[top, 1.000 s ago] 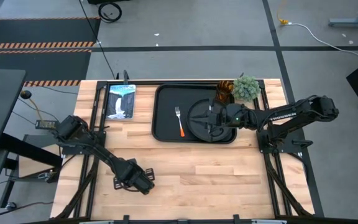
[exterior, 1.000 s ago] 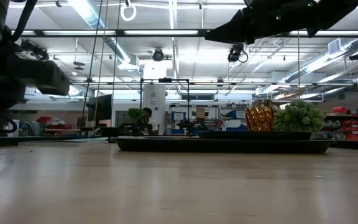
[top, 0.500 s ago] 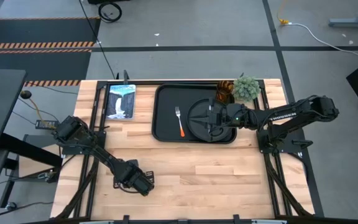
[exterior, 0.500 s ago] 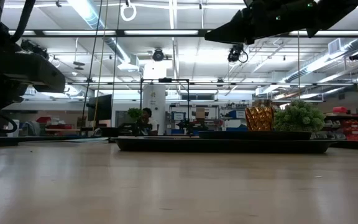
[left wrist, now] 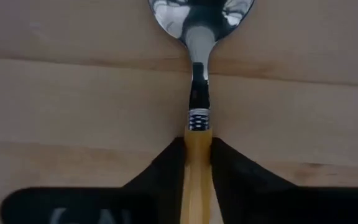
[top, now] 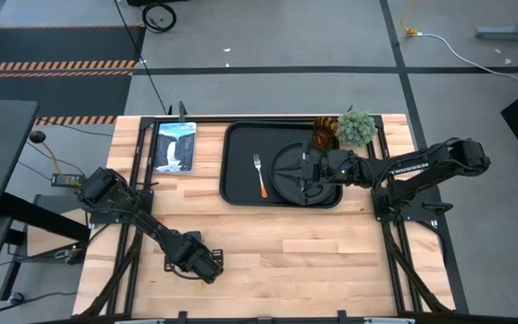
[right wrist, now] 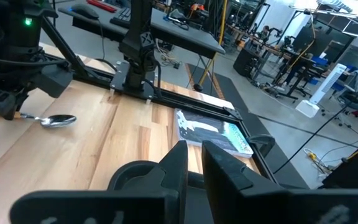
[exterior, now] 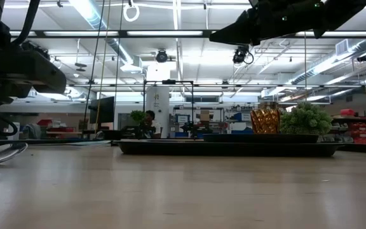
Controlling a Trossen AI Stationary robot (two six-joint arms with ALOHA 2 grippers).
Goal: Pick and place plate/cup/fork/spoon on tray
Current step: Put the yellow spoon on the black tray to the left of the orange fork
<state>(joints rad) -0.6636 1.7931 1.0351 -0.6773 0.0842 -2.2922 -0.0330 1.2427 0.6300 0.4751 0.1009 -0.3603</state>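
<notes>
Tray [top: 237,162]: large black rectangle, rounded corners, lay at table's far middle. Fork [top: 259,175], orange-red handle, lay flat on tray's left half. Round black plate [top: 297,171] sat on tray's right half. Amber cup [top: 324,131] stood upright in tray's far right corner. Spoon [left wrist: 197,93], silver bowl, orange-yellow handle, clamped at its handle by left pincer [left wrist: 197,180] near table's front left.

Robotics lab, concrete floor [top: 268,54], distant workbenches [right wrist: 166,28]

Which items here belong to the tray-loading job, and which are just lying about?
Job items: tray; plate, fork and cup on it; spoon, gripped by the left end effector; right end effector over the plate.

Lying about: plant, book.
</notes>
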